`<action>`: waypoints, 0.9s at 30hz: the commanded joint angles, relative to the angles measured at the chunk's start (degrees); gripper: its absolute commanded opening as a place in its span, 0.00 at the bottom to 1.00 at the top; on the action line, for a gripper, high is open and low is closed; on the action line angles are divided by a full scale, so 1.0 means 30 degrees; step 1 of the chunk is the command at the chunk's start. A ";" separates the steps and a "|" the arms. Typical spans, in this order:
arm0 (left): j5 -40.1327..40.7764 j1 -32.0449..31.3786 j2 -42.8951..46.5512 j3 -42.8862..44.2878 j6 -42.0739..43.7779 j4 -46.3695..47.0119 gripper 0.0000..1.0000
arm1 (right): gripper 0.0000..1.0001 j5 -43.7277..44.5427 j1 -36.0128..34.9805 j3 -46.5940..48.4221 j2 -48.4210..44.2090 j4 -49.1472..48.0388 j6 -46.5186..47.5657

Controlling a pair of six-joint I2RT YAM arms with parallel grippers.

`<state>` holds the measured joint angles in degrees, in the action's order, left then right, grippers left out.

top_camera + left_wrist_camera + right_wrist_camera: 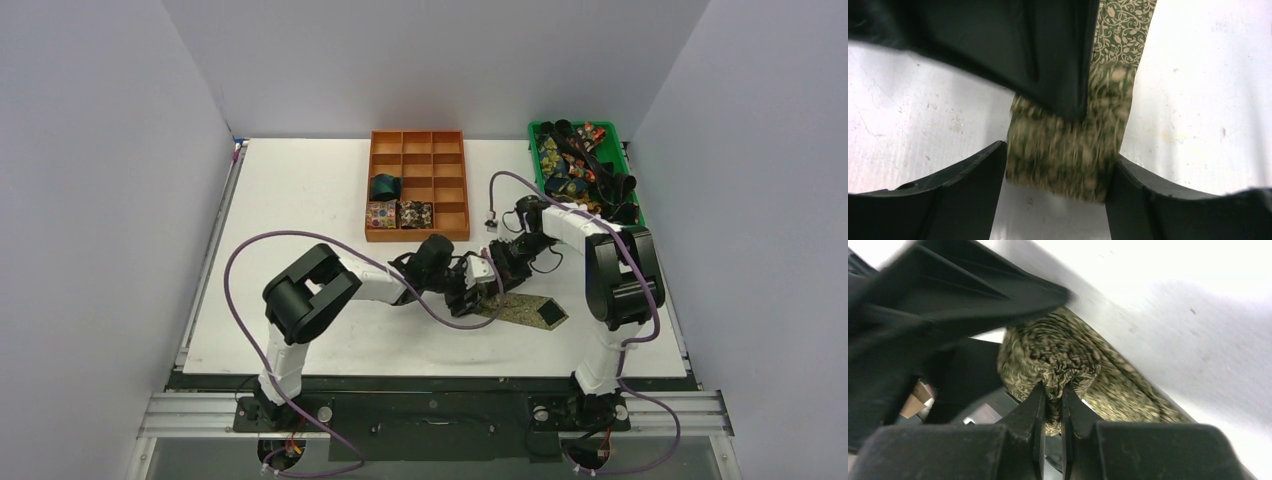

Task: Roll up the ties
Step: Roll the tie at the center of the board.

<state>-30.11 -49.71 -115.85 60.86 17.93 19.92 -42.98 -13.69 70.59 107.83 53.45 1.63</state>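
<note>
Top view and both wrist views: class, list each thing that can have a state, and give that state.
olive-gold tie: partly rolled; coil between the grippers, tail flat on the table.
left gripper: open, straddling the coil.
right gripper: shut on the coil's centre.
orange tray: three compartments hold rolled ties, the others empty.
green bin: heaped with loose ties.

left arm (310,290), right arm (620,275): white links, black joint housings, purple cables (227,275) looped from bases, black matte fingers (948,200).
</note>
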 commanded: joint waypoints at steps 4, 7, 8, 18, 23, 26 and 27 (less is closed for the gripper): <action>-0.0592 0.0487 0.1573 -0.1278 -0.1912 0.1231 0.76 | 0.00 0.8112 0.0113 -0.1025 0.0352 0.0680 0.1331; -0.0295 0.0481 0.1787 -0.0955 -0.2583 0.1925 0.84 | 0.00 0.9224 -0.0427 -0.0979 0.0434 0.0732 0.1415; -0.0168 0.0499 0.1959 -0.0938 -0.2976 0.2037 0.95 | 0.00 0.9403 -0.0583 -0.1004 0.0424 0.0685 0.1441; 0.4239 0.1726 0.7163 -0.6609 -0.5412 0.9904 0.97 | 0.00 1.0238 -0.1891 0.1311 0.3050 0.0136 0.0958; -0.0230 0.2958 0.8737 -0.6213 -0.4787 0.4116 0.97 | 0.00 0.8243 -0.2608 0.2921 0.3981 0.0058 0.2132; -0.1063 0.2796 0.8462 -0.8206 -0.5145 0.7466 0.97 | 0.00 0.6149 -0.2925 0.3658 0.4348 -0.0092 0.2653; -0.1036 0.2652 0.7956 -0.8446 -0.5286 0.8722 0.97 | 0.00 0.5844 -0.3028 0.3805 0.4359 -0.0246 0.2805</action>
<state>-27.38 -40.62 -90.32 40.23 4.19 37.71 -24.80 -20.67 81.08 116.66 66.59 6.26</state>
